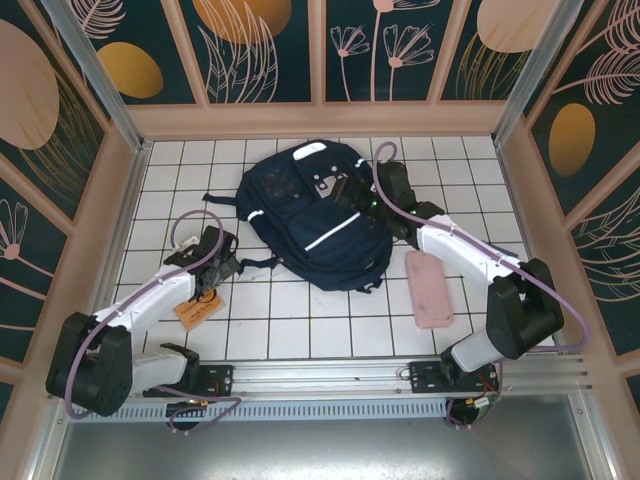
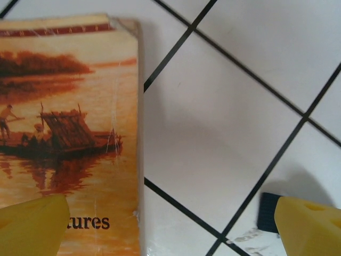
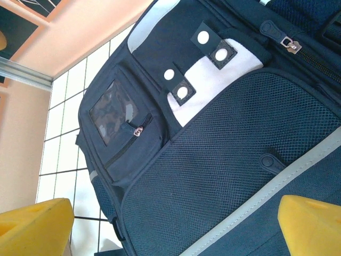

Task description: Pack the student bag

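The student bag, a navy-blue backpack with white stripes and grey patches, lies flat in the middle of the tiled floor. My right gripper hovers over its upper right part. In the right wrist view the gripper is open above the bag's mesh front pocket, with a yellow fingertip at each bottom corner. My left gripper stands open over bare tile, right beside an orange-covered book. Its left fingertip overlaps the book's cover; I cannot tell if it touches.
The orange book lies left of the bag, near the left arm. A flat pink case lies right of the bag, beside the right arm. Dark patterned walls with peach-coloured frames enclose the white tiled floor. A black strap trails from the bag's left side.
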### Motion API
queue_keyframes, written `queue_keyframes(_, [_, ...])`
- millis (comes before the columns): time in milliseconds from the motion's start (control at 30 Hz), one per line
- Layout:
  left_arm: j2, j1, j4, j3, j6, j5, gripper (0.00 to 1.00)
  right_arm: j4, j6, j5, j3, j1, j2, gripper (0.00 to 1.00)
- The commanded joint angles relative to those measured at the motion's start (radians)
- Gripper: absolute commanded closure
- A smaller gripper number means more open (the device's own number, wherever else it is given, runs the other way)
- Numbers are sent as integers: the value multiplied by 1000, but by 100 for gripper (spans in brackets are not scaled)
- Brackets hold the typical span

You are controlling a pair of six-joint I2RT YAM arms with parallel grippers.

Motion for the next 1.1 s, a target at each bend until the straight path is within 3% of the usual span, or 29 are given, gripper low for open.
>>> queue_keyframes(0, [35,5,57,-23,-11,41,1,-42,-27,3,43,0,19,1])
queue_keyframes(200, [100,5,187,-26,42,205,2,-58,-25,-3,50,0,34,1])
queue_keyframes(400, [118,3,402,-30,57,478,5,-52,-16,-38,58,0,46,1])
queue_keyframes(467, [134,2,430,-16,65,520,5,-41,-15,-58,60,0,51,1])
queue_keyframes(633, [85,4,334,42,85,402,3,-33,-48,-106,74,2,72,3])
queue_keyframes(800, [-69,75,227,31,78,293,6,-8,-137,-148,107,99,111,11])
queue_keyframes(967, [-176,223,173,-74,37,321,12,5,-190,-204,197,220,227,22])
queue_keyframes(1067, [-216,268,176,-141,0,336,16,-2,-221,-232,283,293,331,29])
